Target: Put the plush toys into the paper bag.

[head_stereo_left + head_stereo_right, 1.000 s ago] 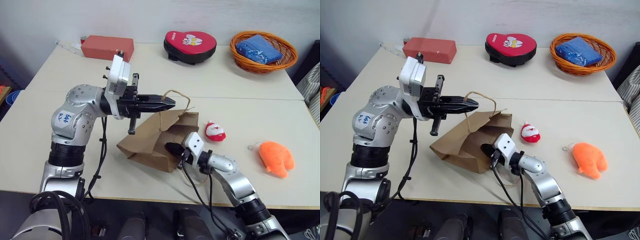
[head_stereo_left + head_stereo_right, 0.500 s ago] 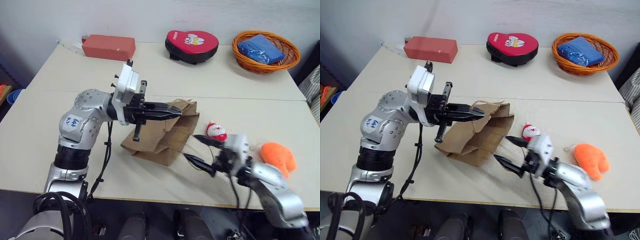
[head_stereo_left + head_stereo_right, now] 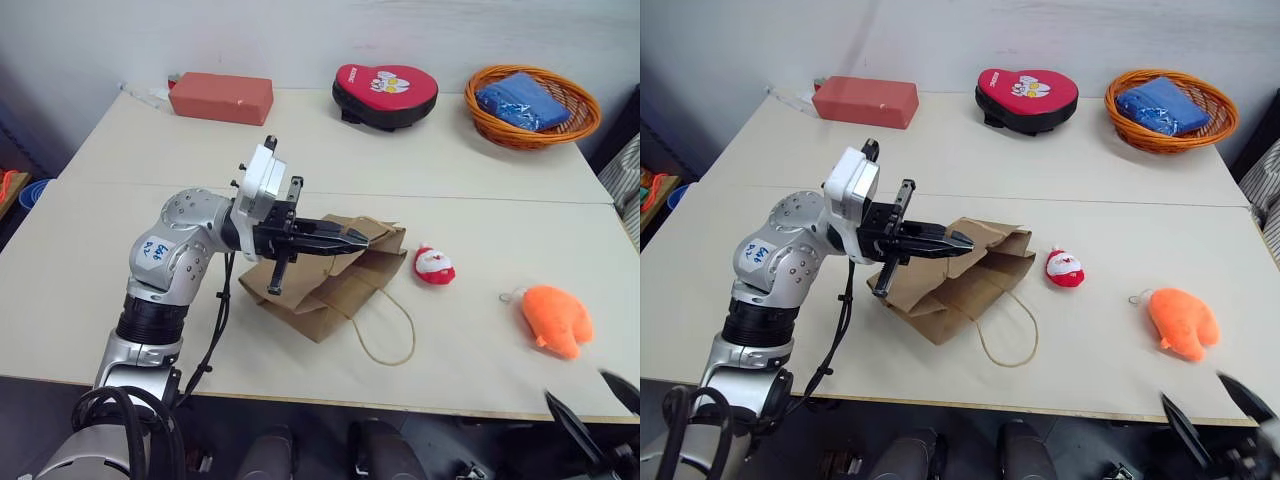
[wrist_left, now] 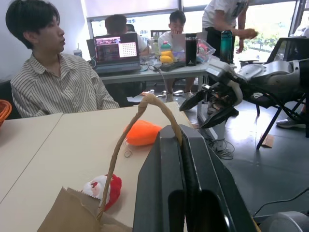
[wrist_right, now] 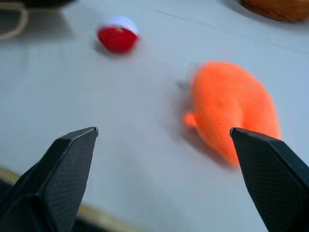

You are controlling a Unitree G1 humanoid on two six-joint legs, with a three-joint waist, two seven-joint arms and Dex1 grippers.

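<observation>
I see my left gripper (image 3: 352, 240) pressed together on a twine handle of the paper bag (image 3: 330, 283), lifting the bag's mouth a little above the table (image 3: 480, 190). The Santa toy (image 3: 433, 266) lies just beside the bag's mouth. The orange toy (image 3: 553, 319) lies further right, apart. My right gripper (image 5: 164, 140) is spread wide at the table's near edge, facing the orange toy.
</observation>
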